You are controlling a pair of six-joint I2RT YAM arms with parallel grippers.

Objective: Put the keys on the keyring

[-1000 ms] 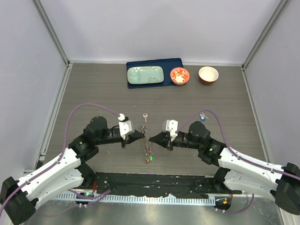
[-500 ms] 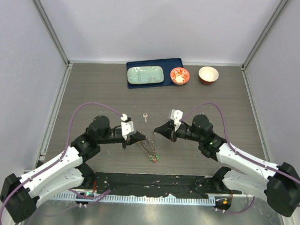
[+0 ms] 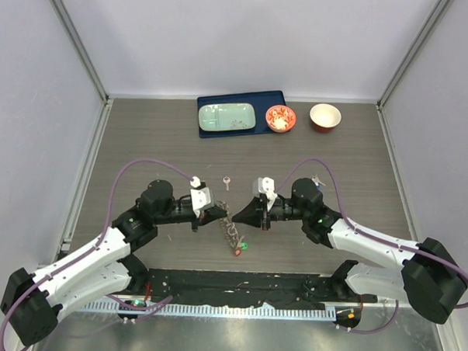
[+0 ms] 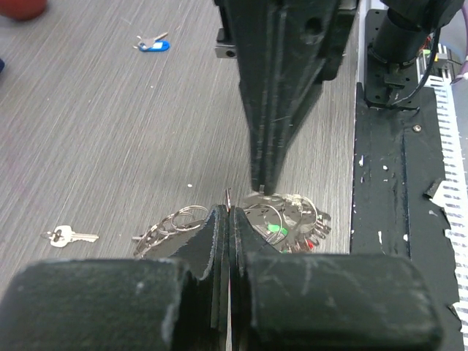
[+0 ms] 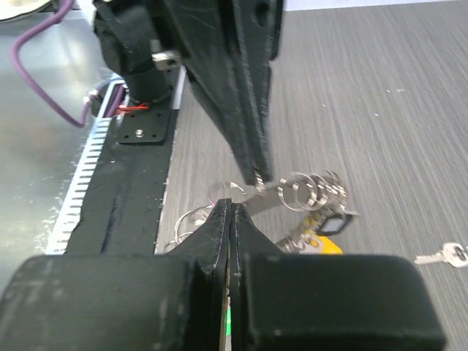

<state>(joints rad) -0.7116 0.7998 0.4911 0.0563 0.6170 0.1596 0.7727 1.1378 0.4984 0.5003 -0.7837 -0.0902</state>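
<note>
Fingers of the left gripper [image 4: 229, 213] are pressed flat together, with a thin loop of the silver wire keyring [image 4: 292, 210] pinched at their tips. Fingers of the right gripper [image 5: 229, 210] are likewise clenched against the same bunch; whether it is grasped there cannot be told. The keyring, hung with small green-, red- and yellow-headed keys [image 4: 276, 231], is located between both tips in the air above the grey wood-grain table [image 4: 110, 131]. A plain silver key [image 4: 69, 235] and a blue-headed key [image 4: 152, 44] are seen well apart.

this is looking like a robot lab test cell: plain pale walls [image 3: 224, 35] and metal posts [image 3: 77, 40] are enclosing a grey tabletop [image 3: 150, 141], with purple cables [image 3: 113, 193] trailing from two bolted arms [image 3: 82, 266].
</note>
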